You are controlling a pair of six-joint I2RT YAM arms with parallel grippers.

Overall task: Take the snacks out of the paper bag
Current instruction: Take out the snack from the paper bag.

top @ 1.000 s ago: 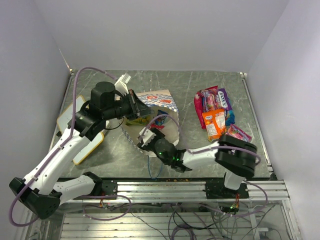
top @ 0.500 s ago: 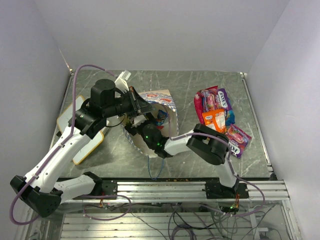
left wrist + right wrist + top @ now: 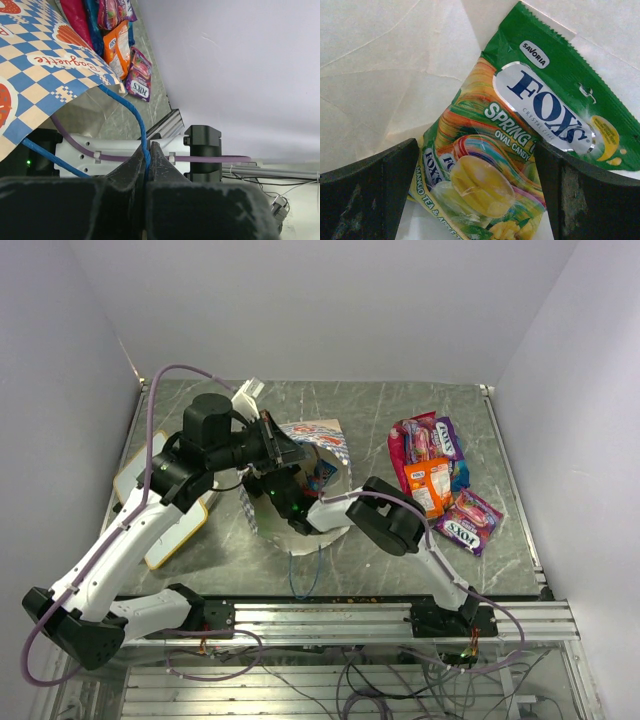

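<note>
The paper bag [image 3: 322, 438] lies on its side mid-table, its checkered band [image 3: 35, 75] showing. My left gripper [image 3: 284, 452] [image 3: 147, 152] is shut on the bag's blue cord handle [image 3: 135, 112] and holds the mouth up. My right arm reaches into the mouth, so its gripper is hidden from above. In the right wrist view the right gripper [image 3: 476, 146] stands open, its fingers [image 3: 375, 185] on either side of a green snack packet [image 3: 520, 145] on the bag's pale inside [image 3: 395, 60]. Several other snacks [image 3: 430, 465] [image 3: 117, 45] lie piled at the right, with a purple packet [image 3: 465, 523] [image 3: 139, 80] nearest.
A yellow-edged whiteboard [image 3: 175, 535] lies at the left under my left arm. A small white object [image 3: 247, 397] sits behind the left gripper. A loop of blue cord [image 3: 305, 575] trails toward the metal rail [image 3: 340, 615] at the near edge.
My right arm has pushed further into the bag and its elbow has swung left, while its jaws have spread wide. The left gripper has kept its hold on the handle.
</note>
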